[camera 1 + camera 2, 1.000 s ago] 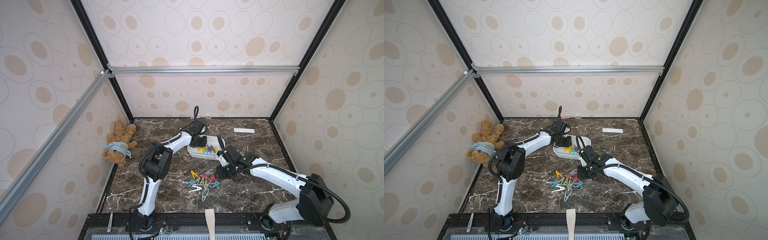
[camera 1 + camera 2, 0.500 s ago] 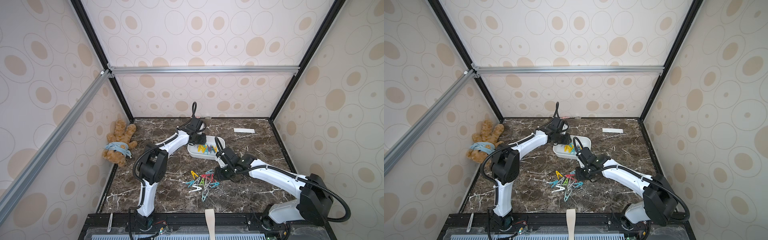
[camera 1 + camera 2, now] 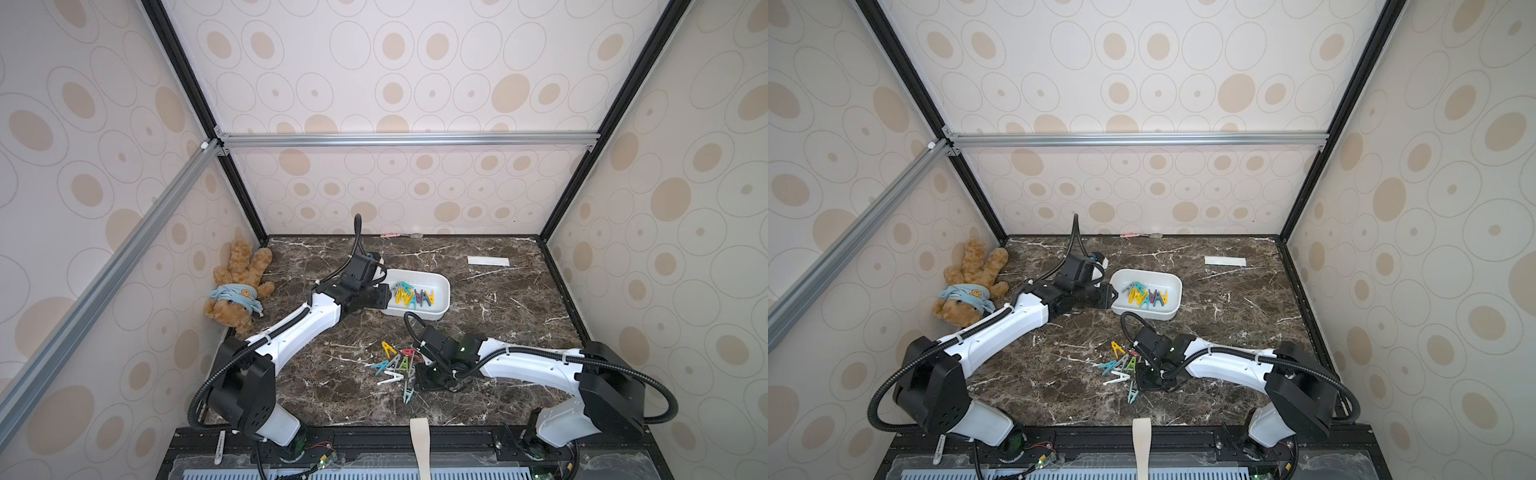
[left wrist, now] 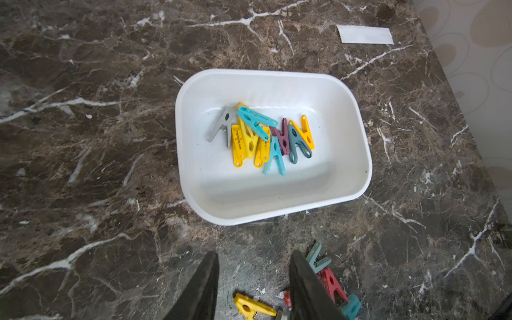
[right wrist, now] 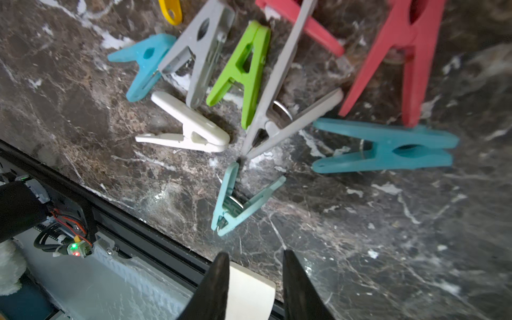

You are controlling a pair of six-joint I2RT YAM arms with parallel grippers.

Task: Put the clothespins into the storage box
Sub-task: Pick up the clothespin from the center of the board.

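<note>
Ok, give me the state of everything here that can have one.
storage box, upright, open-topped, partly filled.
boxed clothespins, heaped together inside.
loose clothespins, scattered on the table, not yet boxed.
left gripper, open, empty, by the box.
right gripper, open, empty, by the loose pile.
teddy bear, lying by the wall.
paper strip, lying flat.

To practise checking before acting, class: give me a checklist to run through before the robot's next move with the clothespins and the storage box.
1. Storage box upright, with room inside: ok.
2. All clothespins boxed: not ok; a loose pile lies on the table.
3. Left jaws apart and empty: ok.
4. Right jaws apart and empty, beside the pile: ok.
5. Pale teal clothespin at the pile's edge, nothing on top of it: ok.
</note>
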